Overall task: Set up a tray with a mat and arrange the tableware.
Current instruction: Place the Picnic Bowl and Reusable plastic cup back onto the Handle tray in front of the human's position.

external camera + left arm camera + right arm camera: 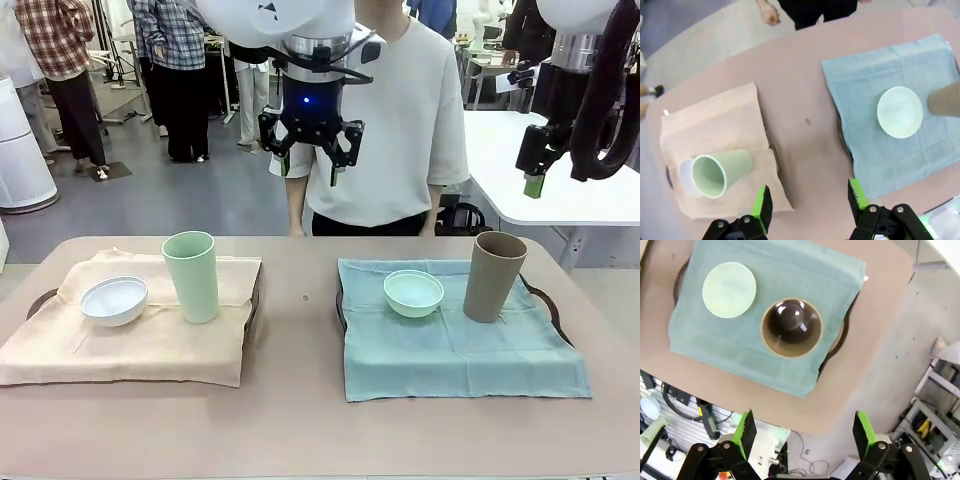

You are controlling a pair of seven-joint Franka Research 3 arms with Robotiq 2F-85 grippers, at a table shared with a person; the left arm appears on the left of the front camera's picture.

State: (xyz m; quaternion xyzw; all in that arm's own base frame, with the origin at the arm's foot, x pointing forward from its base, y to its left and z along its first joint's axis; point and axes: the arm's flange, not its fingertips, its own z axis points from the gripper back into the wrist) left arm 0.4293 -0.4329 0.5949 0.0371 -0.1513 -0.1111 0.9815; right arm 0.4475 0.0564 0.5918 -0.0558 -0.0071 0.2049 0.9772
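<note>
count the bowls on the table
2: a white bowl on the beige mat beside the pale green cup, and a mint green bowl on the teal mat beside the tan-brown cup.

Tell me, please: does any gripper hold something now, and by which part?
Nothing is held. The left gripper and the right gripper are open and empty, high above the table.

The front view looks down at a slant across the table from its near edge toward a person standing at 12 o'clock. The left wrist view looks steeply down from high above the table's middle, with the beige mat at 9 o'clock and the teal mat at 3 o'clock. The right wrist view looks straight down into the tan cup. Both wrist views share the mint bowl.
</note>
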